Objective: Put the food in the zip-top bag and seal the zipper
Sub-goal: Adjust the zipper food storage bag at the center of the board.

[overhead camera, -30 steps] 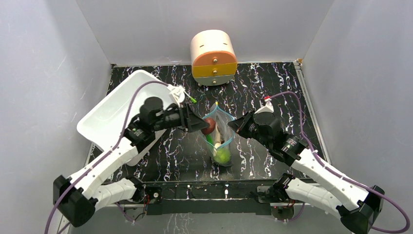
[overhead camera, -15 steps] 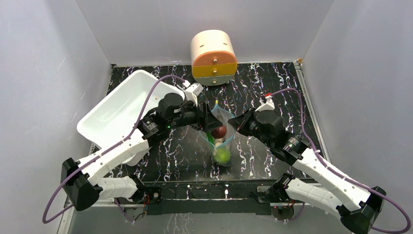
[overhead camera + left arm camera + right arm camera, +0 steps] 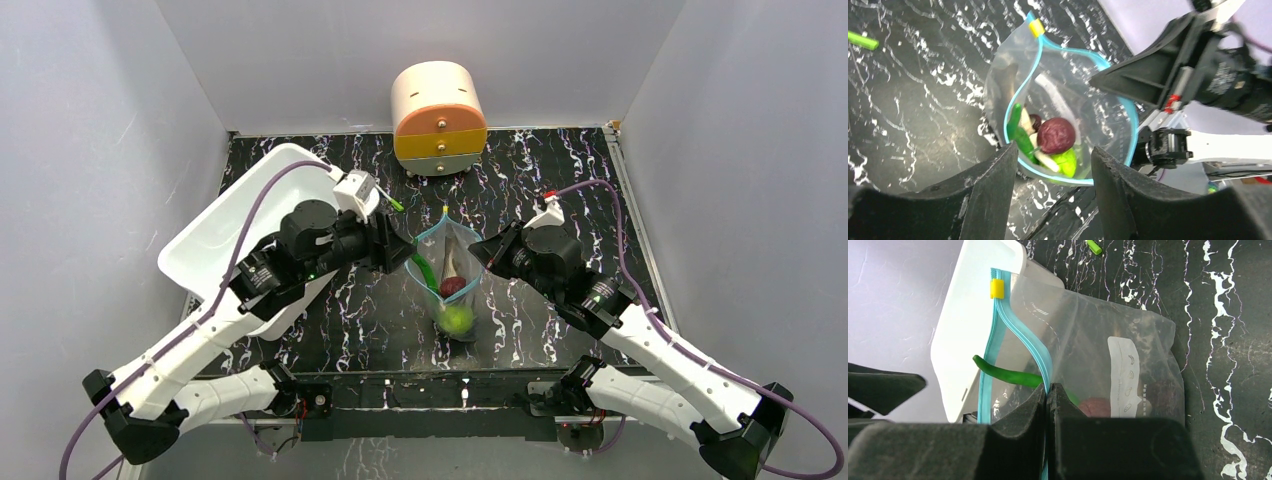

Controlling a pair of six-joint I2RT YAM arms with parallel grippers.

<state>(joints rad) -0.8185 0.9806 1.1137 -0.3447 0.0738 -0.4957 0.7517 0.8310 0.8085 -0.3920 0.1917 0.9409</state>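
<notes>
In the left wrist view the lime-green fruit (image 3: 1064,161) is half covered by the dark ball (image 3: 1055,135). Parts of the zip-top bag (image 3: 998,85)'s rim are hidden behind the fingers of the left end effector (image 3: 1054,149). The pen (image 3: 862,40) is cut off at the edge, so only its green tip is seen. The label (image 3: 1129,375)'s print is too small to be read.

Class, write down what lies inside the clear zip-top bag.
Visible inside the bag: a dark purple-brown ball, a green pepper poking over the rim, a lime-green fruit beneath. Pale pieces under the ball are mostly covered; the bag's bottom cannot be seen.
</notes>
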